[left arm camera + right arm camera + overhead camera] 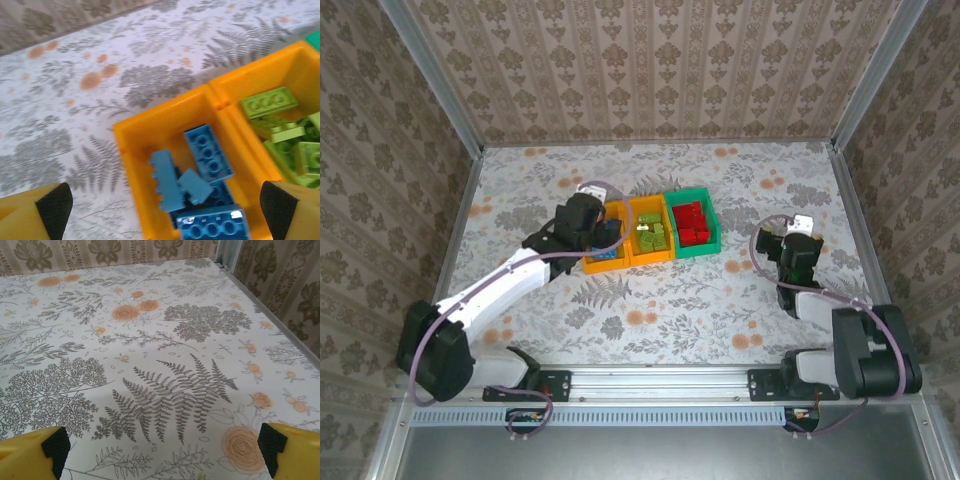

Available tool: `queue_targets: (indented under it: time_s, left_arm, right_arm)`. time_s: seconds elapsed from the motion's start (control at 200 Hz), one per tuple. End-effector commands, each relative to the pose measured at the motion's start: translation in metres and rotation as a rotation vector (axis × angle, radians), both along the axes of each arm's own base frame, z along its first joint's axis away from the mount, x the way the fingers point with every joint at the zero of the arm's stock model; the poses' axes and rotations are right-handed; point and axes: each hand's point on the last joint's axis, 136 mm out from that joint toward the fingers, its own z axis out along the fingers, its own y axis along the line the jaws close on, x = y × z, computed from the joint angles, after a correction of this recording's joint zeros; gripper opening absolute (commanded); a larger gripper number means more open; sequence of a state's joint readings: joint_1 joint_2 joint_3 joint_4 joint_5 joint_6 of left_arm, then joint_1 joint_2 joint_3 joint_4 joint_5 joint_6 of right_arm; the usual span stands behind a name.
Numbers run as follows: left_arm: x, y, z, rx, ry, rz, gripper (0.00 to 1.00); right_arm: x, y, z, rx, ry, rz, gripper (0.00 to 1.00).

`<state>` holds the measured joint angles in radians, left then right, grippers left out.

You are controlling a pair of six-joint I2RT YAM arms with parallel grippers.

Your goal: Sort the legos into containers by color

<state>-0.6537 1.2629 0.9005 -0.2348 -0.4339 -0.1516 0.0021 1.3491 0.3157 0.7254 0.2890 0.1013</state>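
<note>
Top external: arm (505, 283) perhaps overlapping bin (605, 267)

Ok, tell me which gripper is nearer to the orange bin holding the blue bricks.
Left. The left gripper hangs right over that orange bin, fingers open. The right gripper is off to the bin's right, beyond the green bin, over the table.

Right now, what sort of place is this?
Probably a robot test cell: wallpapered panels in aluminium framing enclose a floral-covered table, with left arm and right arm bolted to a metal rail.
</note>
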Motion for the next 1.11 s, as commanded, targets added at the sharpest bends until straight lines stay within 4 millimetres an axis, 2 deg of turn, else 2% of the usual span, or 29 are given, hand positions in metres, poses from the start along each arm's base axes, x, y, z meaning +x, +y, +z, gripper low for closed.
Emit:
queue_targets:
  time_s: [0.0, 0.05, 0.16, 0.285, 0.36, 0.385, 0.405, 0.465, 0.53, 0.62, 0.705, 0.84, 0.955, 1.005, 1.1]
  left_arm:
    - [0.001, 0.035, 0.019, 0.077, -0.115, 0.135, 1.00]
    - [-0.002, 0.047, 0.020, 0.099, -0.133, 0.178, 1.00]
    - [-0.004, 0.069, 0.021, 0.136, -0.182, 0.255, 1.00]
    - [-0.001, 0.115, 0.021, 0.233, -0.231, 0.429, 1.00]
    - [0.002, 0.145, 0.011, 0.268, -0.220, 0.524, 1.00]
    - [0.003, 0.149, 0.007, 0.267, -0.220, 0.536, 1.00]
    - [0.004, 0.165, 0.003, 0.274, -0.212, 0.577, 1.00]
    - [0.010, 0.178, -0.011, 0.275, -0.213, 0.586, 1.00]
    - [0.018, 0.182, -0.026, 0.234, -0.234, 0.557, 1.00]
    - [0.030, 0.175, -0.050, 0.109, -0.263, 0.467, 1.00]
    - [0.038, 0.173, -0.065, 0.054, -0.261, 0.439, 1.00]
    - [0.054, 0.166, -0.065, 0.083, -0.272, 0.350, 1.00]
    - [0.056, 0.164, -0.075, 0.032, -0.329, 0.282, 1.00]
    - [0.053, 0.164, -0.079, -0.011, -0.301, 0.260, 0.99]
    - [0.053, 0.151, -0.089, -0.083, -0.297, 0.136, 0.98]
  right_arm:
    - [0.026, 0.017, 0.010, 0.037, -0.093, 0.101, 1.00]
    - [0.030, 0.022, 0.000, 0.037, -0.078, 0.129, 1.00]
    - [0.041, 0.040, -0.001, 0.024, -0.032, 0.230, 1.00]
    - [0.040, 0.040, -0.002, 0.020, -0.025, 0.231, 1.00]
    - [0.040, 0.040, -0.003, 0.020, -0.024, 0.230, 1.00]
    - [0.040, 0.040, -0.002, 0.018, -0.026, 0.231, 0.99]
    - [0.040, 0.041, -0.002, 0.018, -0.027, 0.231, 1.00]
    - [0.040, 0.040, -0.002, 0.017, -0.028, 0.230, 1.00]
    - [0.040, 0.041, -0.002, 0.017, -0.028, 0.232, 1.00]
    - [0.040, 0.041, -0.002, 0.017, -0.027, 0.230, 1.00]
    - [0.040, 0.041, -0.002, 0.015, -0.026, 0.231, 1.00]
    - [0.040, 0.041, -0.002, 0.015, -0.027, 0.231, 1.00]
    - [0.040, 0.041, -0.002, 0.014, -0.026, 0.230, 1.00]
    - [0.040, 0.041, -0.002, 0.015, -0.027, 0.231, 1.00]
    - [0.040, 0.041, -0.002, 0.014, -0.026, 0.231, 0.99]
